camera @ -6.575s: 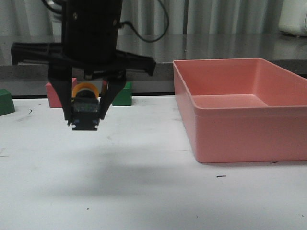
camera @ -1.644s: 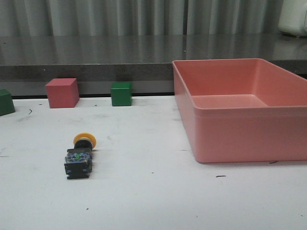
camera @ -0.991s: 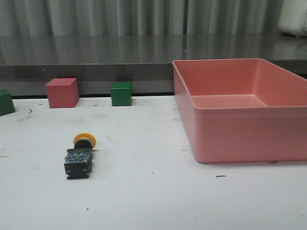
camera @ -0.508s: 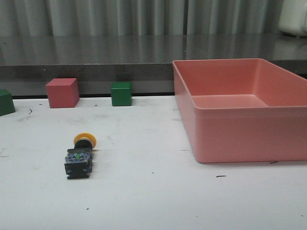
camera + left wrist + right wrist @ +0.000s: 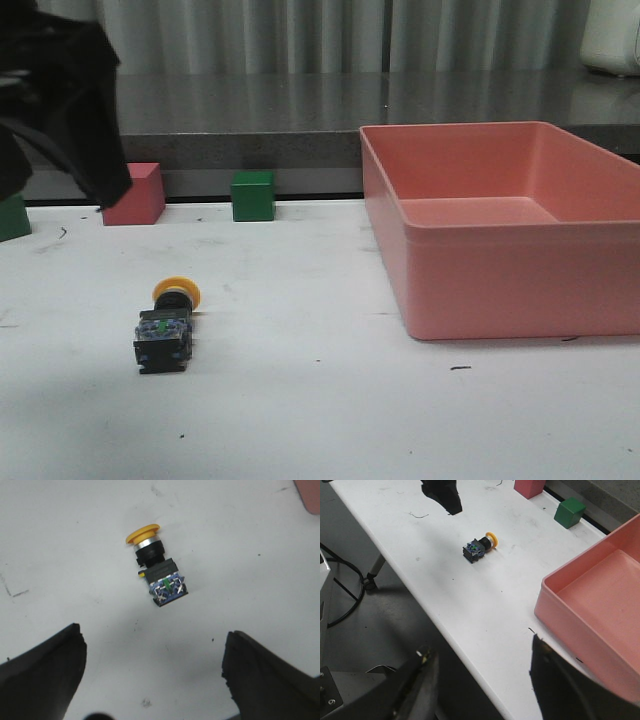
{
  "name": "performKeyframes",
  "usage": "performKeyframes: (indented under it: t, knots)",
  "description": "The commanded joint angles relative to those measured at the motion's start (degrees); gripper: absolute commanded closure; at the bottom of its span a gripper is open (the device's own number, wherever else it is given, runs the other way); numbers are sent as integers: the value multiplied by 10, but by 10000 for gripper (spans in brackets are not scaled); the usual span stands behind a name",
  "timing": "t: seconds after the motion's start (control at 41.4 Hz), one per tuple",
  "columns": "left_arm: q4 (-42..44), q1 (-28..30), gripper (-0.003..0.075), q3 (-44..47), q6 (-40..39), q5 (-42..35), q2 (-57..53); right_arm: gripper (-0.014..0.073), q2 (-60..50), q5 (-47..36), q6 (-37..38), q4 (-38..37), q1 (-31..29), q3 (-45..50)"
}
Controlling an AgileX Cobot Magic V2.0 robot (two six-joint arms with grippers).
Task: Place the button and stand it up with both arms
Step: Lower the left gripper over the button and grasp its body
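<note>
- We judge the placing half done: the button [image 5: 166, 325] rests on the white worktop [image 5: 320, 400], free of either arm and well apart from the pink bin [image 5: 500, 225].
- The standing half is left: the button lies on its side, yellow cap pointing toward the back of the worktop and blocky base toward the camera.
- Our left gripper [image 5: 152, 677] hangs above the button with its fingers [image 5: 42, 672] spread wide, the button lying in the open space ahead of them, untouched.
- Our right gripper [image 5: 482, 680] sits far back, off the worktop's edge, its fingers [image 5: 560, 690] apart and holding nothing.
- The button has a round yellow cap, a silver ring, a black collar, then a square black base with blue and green bits on its end face.
- In the left wrist view it lies slanted rather than square to the fingers, so we expect a re-grip must allow for that.
</note>
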Motion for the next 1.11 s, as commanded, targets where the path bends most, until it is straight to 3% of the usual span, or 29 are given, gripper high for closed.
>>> performKeyframes:
  t: [0.0,0.483,0.967,1.088]
  knots:
    - [6,-5,164,-26,-46,-45,24,158,5,-37,-3,0,-3,-12]
    - [30,-5,164,-164,-178,11,229,158,5,-37,-3,0,-3,-12]
    - [35,-3,169,-186,-240,-31,301,158,5,-37,-3,0,-3,-12]
    - [34,-3,206,-186,-241,-28,309,158,5,-37,-3,0,-3,-12]
